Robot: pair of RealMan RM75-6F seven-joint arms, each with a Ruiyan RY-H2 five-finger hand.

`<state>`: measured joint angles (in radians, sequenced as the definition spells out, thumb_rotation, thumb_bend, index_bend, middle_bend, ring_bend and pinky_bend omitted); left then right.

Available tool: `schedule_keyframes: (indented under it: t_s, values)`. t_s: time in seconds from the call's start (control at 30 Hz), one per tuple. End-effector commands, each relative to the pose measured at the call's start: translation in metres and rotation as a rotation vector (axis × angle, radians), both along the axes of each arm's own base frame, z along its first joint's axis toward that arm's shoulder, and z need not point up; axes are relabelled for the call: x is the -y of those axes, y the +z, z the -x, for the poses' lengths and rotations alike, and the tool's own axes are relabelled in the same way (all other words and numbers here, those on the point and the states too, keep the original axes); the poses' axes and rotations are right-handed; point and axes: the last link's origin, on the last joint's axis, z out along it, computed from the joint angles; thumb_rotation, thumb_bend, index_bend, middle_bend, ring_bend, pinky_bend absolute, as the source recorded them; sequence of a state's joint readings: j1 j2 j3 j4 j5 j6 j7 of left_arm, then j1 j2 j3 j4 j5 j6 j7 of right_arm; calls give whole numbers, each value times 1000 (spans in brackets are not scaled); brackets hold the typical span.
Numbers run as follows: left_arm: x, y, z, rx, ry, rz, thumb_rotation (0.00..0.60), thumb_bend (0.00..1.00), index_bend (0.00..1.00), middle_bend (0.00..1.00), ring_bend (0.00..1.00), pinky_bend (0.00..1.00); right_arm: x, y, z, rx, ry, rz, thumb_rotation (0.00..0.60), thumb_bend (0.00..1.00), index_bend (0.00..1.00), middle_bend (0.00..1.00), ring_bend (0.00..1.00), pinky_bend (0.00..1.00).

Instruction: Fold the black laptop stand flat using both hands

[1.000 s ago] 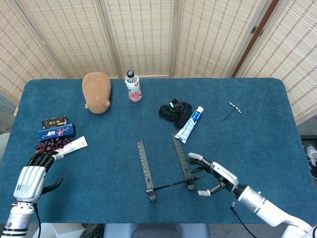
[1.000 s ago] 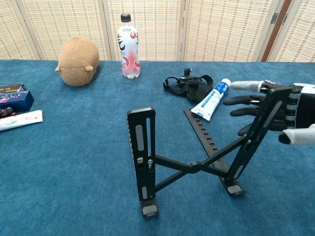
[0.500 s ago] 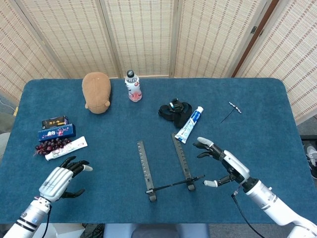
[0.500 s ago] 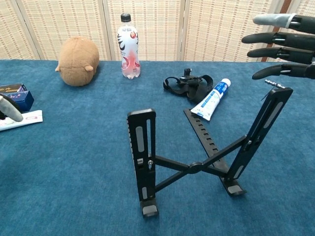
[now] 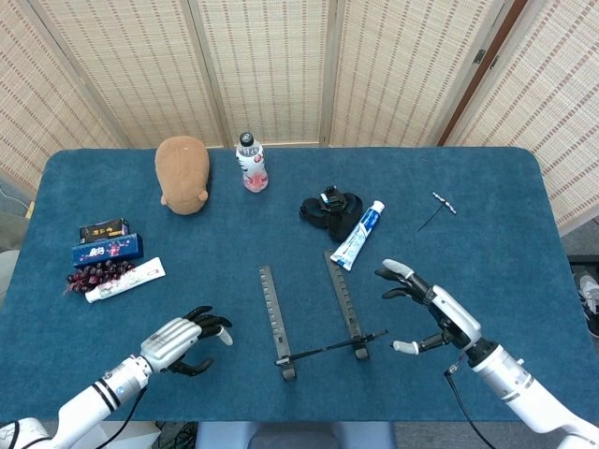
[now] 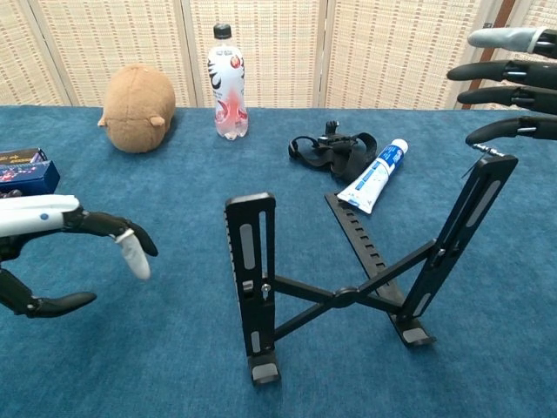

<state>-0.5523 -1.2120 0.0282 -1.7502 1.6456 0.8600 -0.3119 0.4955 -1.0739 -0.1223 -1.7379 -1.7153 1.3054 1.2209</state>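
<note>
Laptop stand upright, neither hand on it yet.

The black laptop stand (image 6: 348, 279) stands unfolded near the table's front edge; bring your empty, spread left hand (image 5: 182, 339) and right hand (image 5: 432, 315) onto opposite uprights before pressing them evenly down.

A wide table covered in deep blue carpet-like cloth (image 5: 487, 201) with rounded far corners fills the scene. Behind it stands a folding screen of pale woven reed panels (image 5: 267, 65) in light frames (one dark brown wooden post (image 5: 477, 70) at right). Lighting is even.
</note>
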Motion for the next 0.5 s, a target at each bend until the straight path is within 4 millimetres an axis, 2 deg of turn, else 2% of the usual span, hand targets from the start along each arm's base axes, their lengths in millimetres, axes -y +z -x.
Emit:
schedule_keyframes:
  t_s: [0.03, 0.5]
  values:
    - [-5, -11, -7, 22, 3, 28, 600, 440, 329, 187, 166, 10, -1, 0, 1, -3, -6, 1, 600, 0, 37, 138, 91, 245]
    - [-10, -39, -34, 66, -18, 95, 600, 451, 327, 180, 156, 10, -3, 0, 6, -5, -31, 4, 600, 0, 36, 138, 91, 245]
